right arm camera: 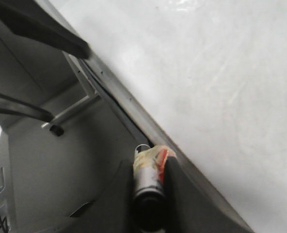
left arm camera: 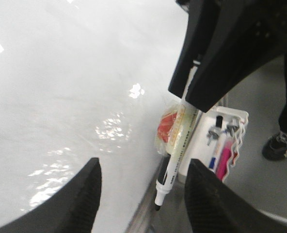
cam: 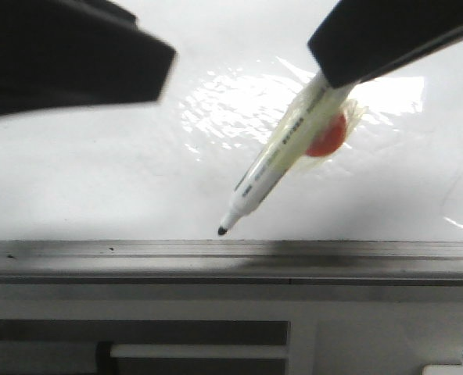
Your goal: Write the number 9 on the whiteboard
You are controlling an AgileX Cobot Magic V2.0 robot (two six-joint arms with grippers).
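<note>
The whiteboard is glossy white with a wrinkled glare patch and a grey metal ledge along its near edge. No number 9 shows on it in any view. My right gripper is shut on a white marker wrapped in yellowish tape with a red piece. The marker slants down, its black tip just above the ledge at the board's lower edge. The marker also shows in the left wrist view and the right wrist view. My left gripper is open and empty, hovering at the upper left.
A white holder with several pens stands beyond the board's edge, and a person's shoe is on the floor past it. Below the ledge is a grey frame with a white bar.
</note>
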